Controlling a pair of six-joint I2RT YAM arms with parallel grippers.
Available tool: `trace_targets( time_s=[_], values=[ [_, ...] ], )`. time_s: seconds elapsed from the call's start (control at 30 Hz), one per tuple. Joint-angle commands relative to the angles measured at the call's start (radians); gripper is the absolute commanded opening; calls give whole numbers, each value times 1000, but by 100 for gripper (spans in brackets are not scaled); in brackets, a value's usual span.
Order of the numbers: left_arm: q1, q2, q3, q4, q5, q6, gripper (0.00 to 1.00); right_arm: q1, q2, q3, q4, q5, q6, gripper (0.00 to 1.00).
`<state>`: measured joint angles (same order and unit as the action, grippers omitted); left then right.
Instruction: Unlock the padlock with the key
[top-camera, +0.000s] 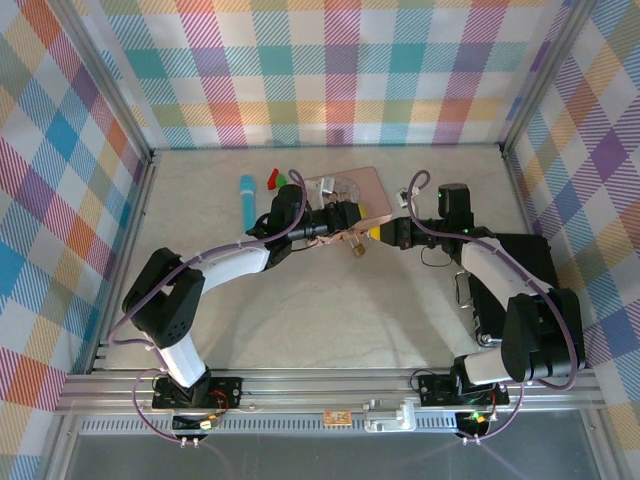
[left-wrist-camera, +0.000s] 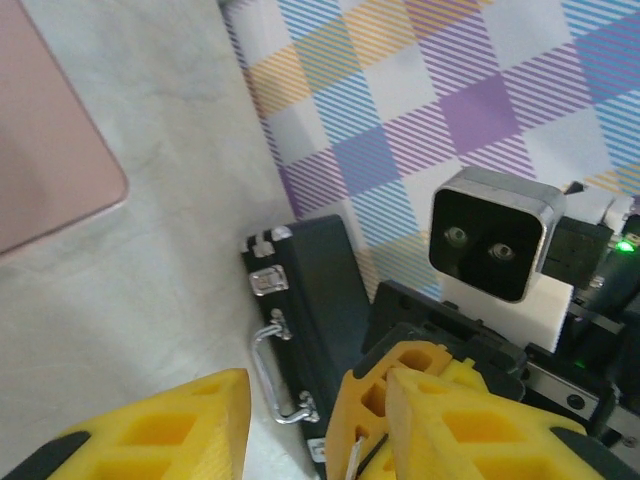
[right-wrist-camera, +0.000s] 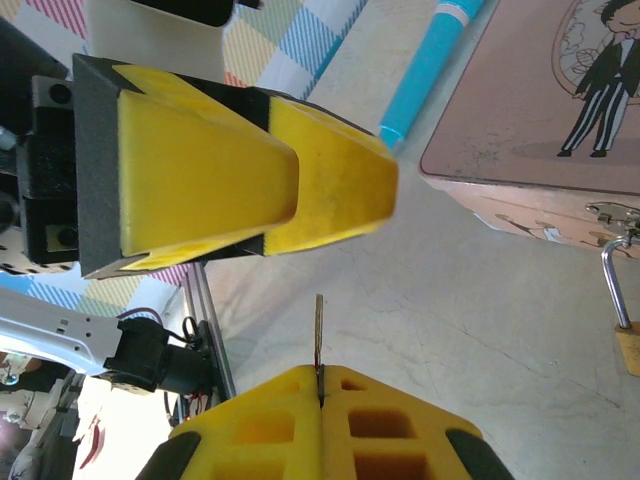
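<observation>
Too small from above, the key (right-wrist-camera: 319, 330) shows at the right wrist, clamped at the tips of the right claw (right-wrist-camera: 320, 378); left claw (left-wrist-camera: 320, 395) parted, gripping nothing.

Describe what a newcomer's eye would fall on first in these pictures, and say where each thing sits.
Most striking is the yellow right gripper over the middle of the table, pinching the thin key, which sticks out toward the yellow left gripper facing it. Just beyond lies the pink box with its cartoon figure, the tiny brass padlock at its clasp, and a turquoise pen nearby.
</observation>
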<state>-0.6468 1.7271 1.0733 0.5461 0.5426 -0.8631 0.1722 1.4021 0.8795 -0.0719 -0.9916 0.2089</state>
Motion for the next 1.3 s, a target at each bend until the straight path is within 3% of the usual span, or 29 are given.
trace_targets(
  time_s=[0.0,0.1,0.47,0.97,1.2,1.27],
  values=[
    [-8,5,-10,144,81,-33,41,9,1,23,36,-47,12,0],
    [-13,4,-7,102,73,-5,41,14,10,27,53,-53,23,0],
    [-17,29,8,89,73,-2,25,20,23,35,64,-53,21,0],
    [-43,15,-8,65,82,10,23,20,25,39,86,-38,41,0],
    [-47,-10,-32,58,63,17,0,19,11,38,89,-26,50,0],
    [-47,-18,-36,50,42,18,0,19,-3,36,89,16,63,4]
  ],
)
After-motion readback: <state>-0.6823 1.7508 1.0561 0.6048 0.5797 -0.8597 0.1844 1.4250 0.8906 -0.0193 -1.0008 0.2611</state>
